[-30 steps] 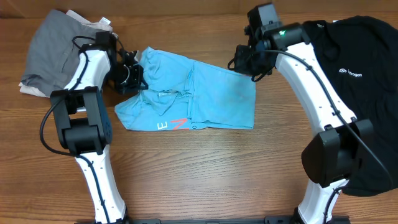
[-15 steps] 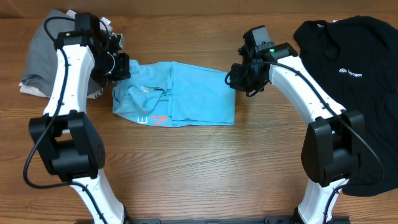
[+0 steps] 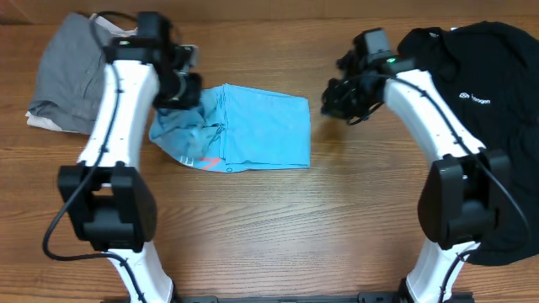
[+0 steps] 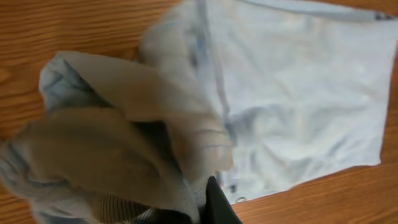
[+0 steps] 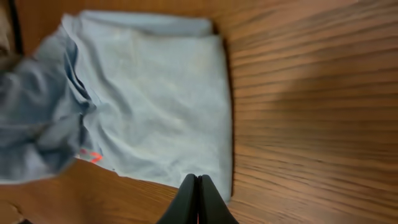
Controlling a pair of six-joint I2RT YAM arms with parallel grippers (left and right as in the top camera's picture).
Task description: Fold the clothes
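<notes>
The clothes are a light blue T-shirt (image 3: 261,130) lying partly folded at the table's middle, with a bit of coral print (image 3: 209,162) at its front edge. My left gripper (image 3: 185,91) hovers over the shirt's left end, shut on a bunched fold of it. In the left wrist view that lifted fabric (image 4: 124,143) drapes over the jaws and only one black finger (image 4: 219,206) shows. My right gripper (image 3: 341,99) is shut and empty, just right of the shirt's right edge. Its closed fingertips (image 5: 198,200) sit above bare wood next to the shirt (image 5: 155,99).
A grey garment (image 3: 63,71) lies heaped at the back left, with something white under it. A black garment with a small white logo (image 3: 480,109) covers the right side of the table. Bare wood (image 3: 278,227) lies in front of the shirt.
My left gripper has risen, lifting a bunch of the shirt's left end. My right gripper is a little lower, off the shirt's edge.
</notes>
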